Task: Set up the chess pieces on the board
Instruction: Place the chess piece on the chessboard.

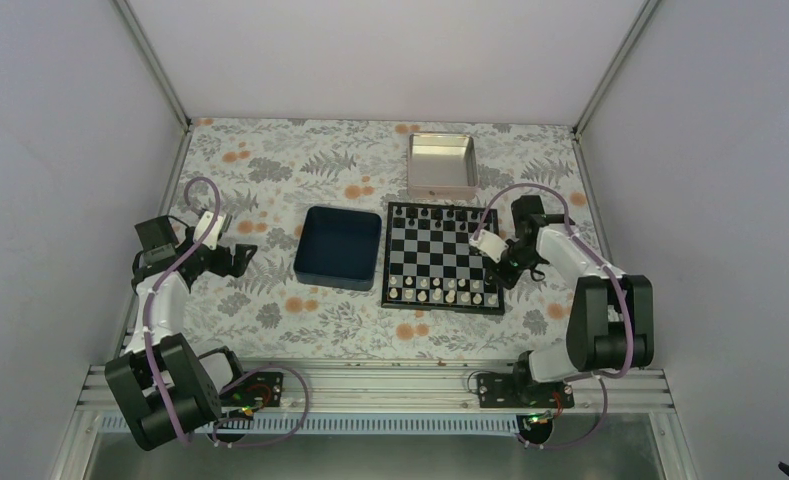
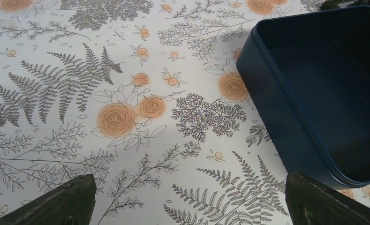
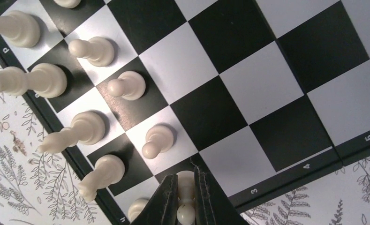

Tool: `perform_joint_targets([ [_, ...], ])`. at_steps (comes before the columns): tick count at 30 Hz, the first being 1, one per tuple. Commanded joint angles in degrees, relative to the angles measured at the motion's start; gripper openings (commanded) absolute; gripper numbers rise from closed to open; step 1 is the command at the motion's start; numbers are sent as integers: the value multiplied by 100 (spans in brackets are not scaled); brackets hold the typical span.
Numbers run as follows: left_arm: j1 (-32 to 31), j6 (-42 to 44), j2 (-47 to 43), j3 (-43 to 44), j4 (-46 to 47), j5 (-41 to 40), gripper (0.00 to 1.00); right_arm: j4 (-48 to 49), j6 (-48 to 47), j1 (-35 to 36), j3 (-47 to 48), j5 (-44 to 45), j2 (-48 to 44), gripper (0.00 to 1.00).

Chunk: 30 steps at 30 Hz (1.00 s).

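Middle ranks of the board (image 1: 440, 255) are bare, open from above. White pieces (image 1: 438, 291) crowd its near two rows, black pieces (image 1: 440, 214) the far edge. Right gripper (image 3: 186, 187) clamps a pawn (image 3: 186, 213) at the near right corner, neighbour piece (image 3: 137, 209) just beside its finger. Blue tray (image 1: 336, 281) sits just left of the board, narrow gap. Left gripper (image 2: 188, 183), spread wide, hangs over bare tablecloth (image 2: 56, 140), tray wall near. Tin (image 1: 442, 191) stands apart beyond the board.

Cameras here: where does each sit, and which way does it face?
Top external: above, behind the arms, looking down at the table; both arms show.
Left wrist: low over the table, facing the blue tray; open left tool shows.
Right wrist: close above the board; right tool grips a white pawn.
Shared: top external also shows tray, board.
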Motion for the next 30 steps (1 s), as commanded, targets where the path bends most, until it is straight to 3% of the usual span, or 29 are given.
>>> perform_joint_targets([
  [1,34,2,43,84,120,45,100,352,-104,-97,-84,-247,100,9],
  [18,31,28,86,92,118,101,100,-52,-227,-210,-209,-161,6,8],
  [30,34,24,74,76,120,80,100,171,-201,-210,-342,-34,124,9],
])
